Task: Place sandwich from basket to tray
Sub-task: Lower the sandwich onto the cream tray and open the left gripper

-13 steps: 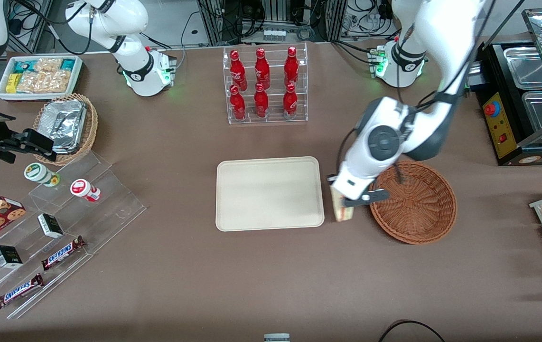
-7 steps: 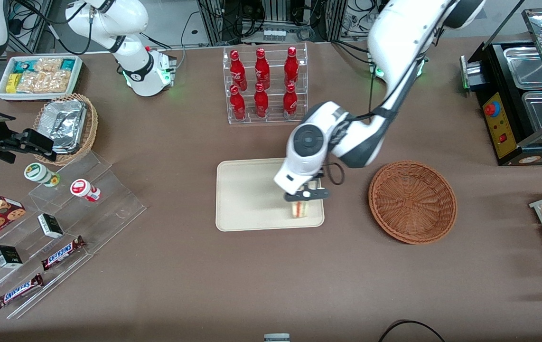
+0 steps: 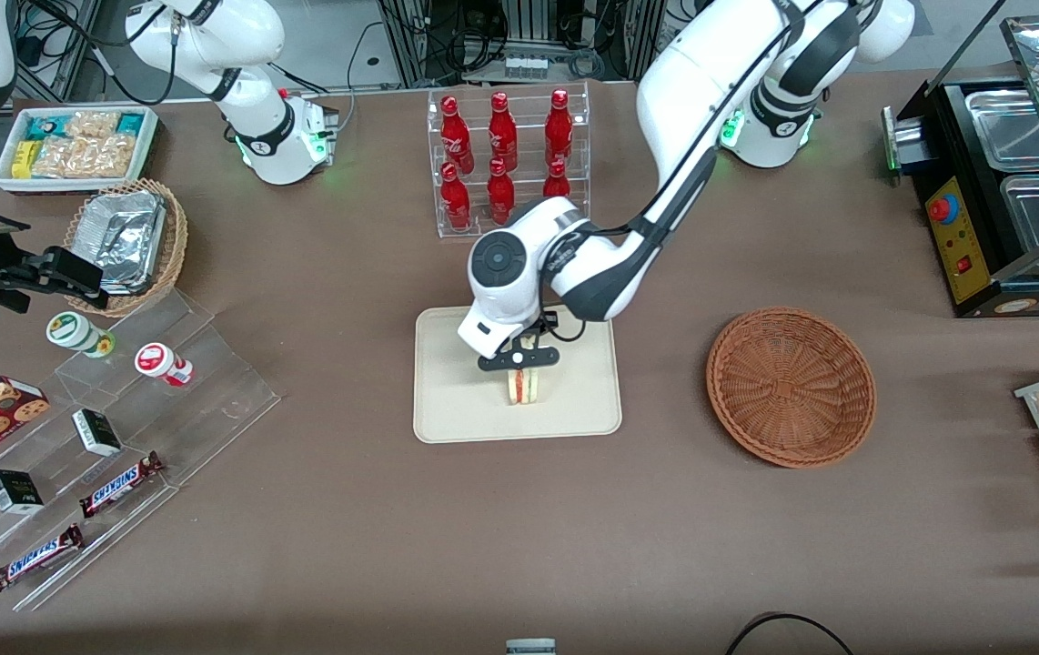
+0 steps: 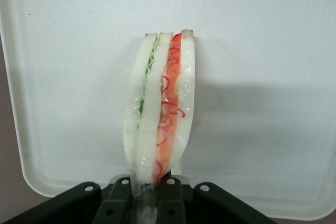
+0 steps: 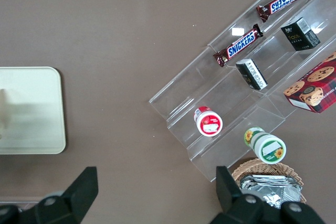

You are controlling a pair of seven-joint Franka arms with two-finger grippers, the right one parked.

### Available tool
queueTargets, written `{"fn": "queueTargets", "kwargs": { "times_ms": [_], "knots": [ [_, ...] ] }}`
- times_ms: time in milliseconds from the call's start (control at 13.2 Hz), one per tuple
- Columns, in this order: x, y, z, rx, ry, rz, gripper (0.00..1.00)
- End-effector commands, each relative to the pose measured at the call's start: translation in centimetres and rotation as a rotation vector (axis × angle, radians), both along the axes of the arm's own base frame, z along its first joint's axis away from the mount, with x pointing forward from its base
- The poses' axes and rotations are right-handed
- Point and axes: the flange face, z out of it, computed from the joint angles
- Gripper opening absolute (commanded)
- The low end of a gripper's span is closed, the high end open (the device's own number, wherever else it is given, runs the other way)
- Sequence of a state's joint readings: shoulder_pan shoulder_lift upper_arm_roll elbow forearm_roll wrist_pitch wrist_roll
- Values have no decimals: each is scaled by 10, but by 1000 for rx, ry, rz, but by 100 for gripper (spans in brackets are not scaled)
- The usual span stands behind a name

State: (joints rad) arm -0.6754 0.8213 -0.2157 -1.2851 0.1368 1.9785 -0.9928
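Jaws pressed tight on the sandwich (image 4: 160, 114), pinching the bread wedge at one end so that it stands on edge with its red and green filling stripes running straight out from the fingers (image 4: 170, 203). From the front, the gripper (image 3: 519, 361) hangs over the middle of the tray (image 3: 456, 409), black fingers pointing down, and the sandwich (image 3: 524, 387) shows just beneath them, above the cream surface. Whether the wedge's low end is touching the tray or held a little above it, I cannot tell. In the wrist view the tray (image 4: 273, 51) fills nearly everything around the sandwich, with a soft shadow beside the bread.

Out from there, the reddish-brown basket (image 3: 791, 387) sits on the counter (image 3: 347, 537) toward the working arm's end, well apart from the tray, with nothing visible in it. Farther from the front camera than the tray stands a clear rack of red bottles (image 3: 506, 164), partly covered by the arm. Toward the parked arm's end lie clear stepped shelves (image 3: 165, 400) with chocolate bars (image 3: 119, 482) and small jars (image 3: 160, 362), plus a tan wicker basket with foil trays (image 3: 124, 241) and a white box of snack packets (image 3: 74, 146).
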Motion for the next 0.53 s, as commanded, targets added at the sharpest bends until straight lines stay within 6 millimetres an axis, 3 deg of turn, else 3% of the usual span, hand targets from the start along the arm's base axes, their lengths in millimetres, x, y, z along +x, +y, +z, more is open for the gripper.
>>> {"fn": "queueTargets", "kwargs": {
  "times_ms": [0,454],
  "knots": [
    [9,-4,6,31,-14,26,0],
    [12,-6,-12,35,-16,100,0]
  ]
}}
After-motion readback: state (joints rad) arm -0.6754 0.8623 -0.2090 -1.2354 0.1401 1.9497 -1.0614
